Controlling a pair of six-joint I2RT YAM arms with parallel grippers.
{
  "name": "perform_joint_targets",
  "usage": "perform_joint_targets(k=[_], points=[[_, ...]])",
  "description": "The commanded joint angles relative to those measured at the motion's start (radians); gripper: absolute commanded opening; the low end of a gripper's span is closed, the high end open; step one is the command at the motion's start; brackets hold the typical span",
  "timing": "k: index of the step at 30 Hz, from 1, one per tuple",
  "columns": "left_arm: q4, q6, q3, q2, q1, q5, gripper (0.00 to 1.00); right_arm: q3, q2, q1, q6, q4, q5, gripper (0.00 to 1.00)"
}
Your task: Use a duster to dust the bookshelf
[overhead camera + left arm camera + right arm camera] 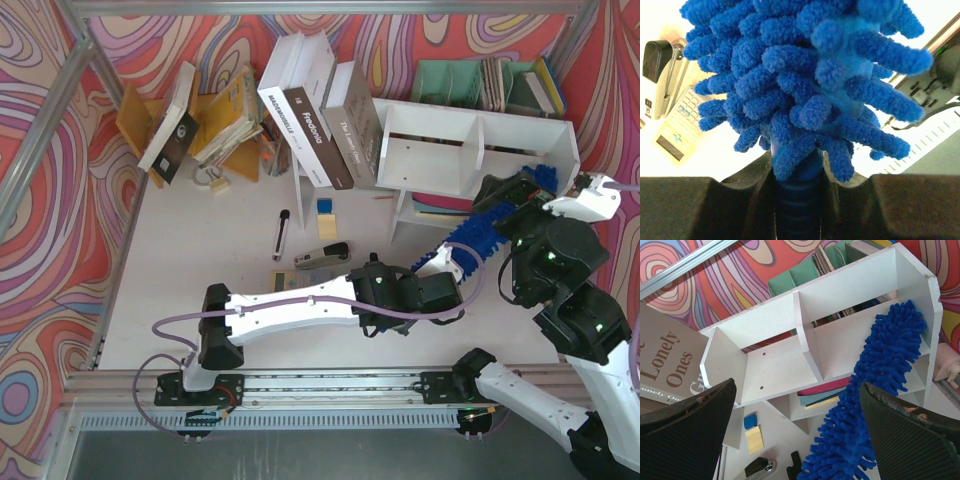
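The duster (pixel 492 224) slants up with its fluffy tip in the right compartment of the bookshelf (pixel 478 128), near the side wall. The left gripper (pixel 800 186) is clamped on its ribbed blue handle. The right gripper (pixel 796 385) hangs spread wide, holding nothing. I'd sweep slowly along each board, pressing lightly: soft chenille noodles on smooth white panels with square corners

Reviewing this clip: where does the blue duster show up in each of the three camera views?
Top external: the duster slants from centre up-right, its tip at the right compartment of the bookshelf.
Left wrist: it fills the upper frame, handle between the left fingers.
Right wrist: it runs diagonally from bottom centre across the right compartment.
Shared landmarks: the stapler links top and left wrist; the bookshelf links top and right wrist.
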Motion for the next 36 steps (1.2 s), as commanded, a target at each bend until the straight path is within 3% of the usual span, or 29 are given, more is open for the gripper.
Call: perform_joint_targets(k=[1,13,23,31,36], points=[[0.05,-0.01,-0.04,-0.036,-0.002,-0.05,0.0,-0.011,-0.013,-0.004,0.017,0.002,0.006,0.99],[0.121,0.021,-0.042,-0.155,0.004,-0.113,0.0,0.014,-0.032,-0.004,-0.001,0.005,0.019,0.99],[0.039,-0.147,-0.105,-0.169,0.001,-0.238,0.0,-0.008,-0.037,-0.004,0.004,0.005,0.022,0.99],[0.009,-0.157,-0.117,-0.158,-0.005,-0.17,0.0,-0.017,-0.03,-0.004,0.003,0.015,0.024,0.99],[-0.009,-0.112,-0.046,-0.112,-0.035,-0.16,0.0,-0.025,-0.03,-0.004,0.007,0.019,0.022,0.99]])
